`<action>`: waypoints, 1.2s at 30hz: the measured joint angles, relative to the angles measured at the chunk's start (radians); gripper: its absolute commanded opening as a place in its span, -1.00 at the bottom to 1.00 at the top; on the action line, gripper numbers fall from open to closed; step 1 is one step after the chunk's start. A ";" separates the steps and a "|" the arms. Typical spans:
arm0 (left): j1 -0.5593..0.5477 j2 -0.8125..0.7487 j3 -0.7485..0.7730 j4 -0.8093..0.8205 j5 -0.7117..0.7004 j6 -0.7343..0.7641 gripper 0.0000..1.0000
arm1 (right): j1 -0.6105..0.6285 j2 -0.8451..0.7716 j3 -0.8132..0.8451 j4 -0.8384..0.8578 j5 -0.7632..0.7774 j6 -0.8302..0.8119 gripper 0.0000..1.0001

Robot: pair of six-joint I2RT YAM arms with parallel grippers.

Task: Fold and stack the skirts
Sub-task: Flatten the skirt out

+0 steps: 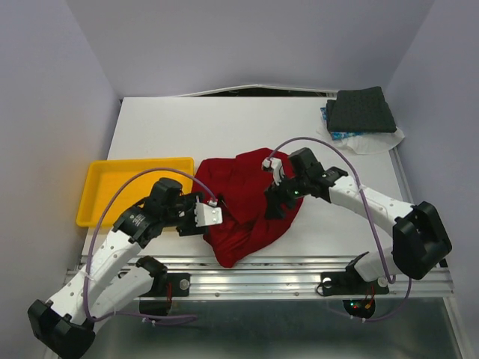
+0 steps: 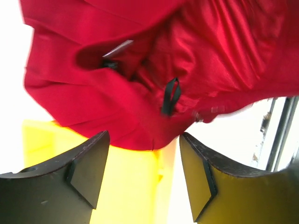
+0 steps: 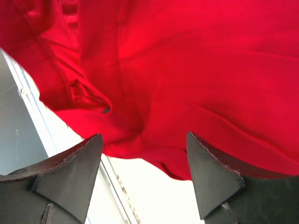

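The deep red skirt lies crumpled in a heap near the table's front edge, its left side touching the yellow tray. My left gripper stands open at its left edge; in the left wrist view the left gripper holds nothing, and the red skirt with a black hanger loop lies just ahead. My right gripper hovers open over the heap's right side; the right gripper is empty above the red skirt. The folded dark grey skirt rests on the blue floral skirt at the back right.
A yellow tray sits at the left, its wall under my left fingers. The table's front rail runs close beside the red heap. White table surface stretches behind the heap.
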 measured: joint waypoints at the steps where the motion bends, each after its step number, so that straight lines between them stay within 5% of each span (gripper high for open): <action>1: 0.000 0.006 0.034 -0.005 -0.001 -0.013 0.45 | 0.003 0.000 -0.006 0.013 -0.002 0.004 0.54; 8: 0.000 0.126 0.187 0.011 -0.012 -0.055 0.43 | 0.054 0.025 -0.076 0.051 0.013 -0.008 -0.09; 12: 0.000 0.198 0.193 0.021 -0.021 -0.072 0.43 | 0.071 0.138 -0.082 0.109 0.111 -0.038 -0.22; 18: 0.000 0.185 0.190 0.021 -0.038 -0.060 0.42 | -0.005 0.218 -0.071 0.197 0.223 -0.097 -0.22; 27: 0.000 0.210 0.153 0.047 -0.011 -0.003 0.38 | -0.227 0.408 0.280 0.220 0.321 -0.214 0.08; 36: -0.023 0.376 0.196 0.118 0.023 -0.048 0.39 | -0.217 0.150 0.293 0.185 0.293 -0.299 0.12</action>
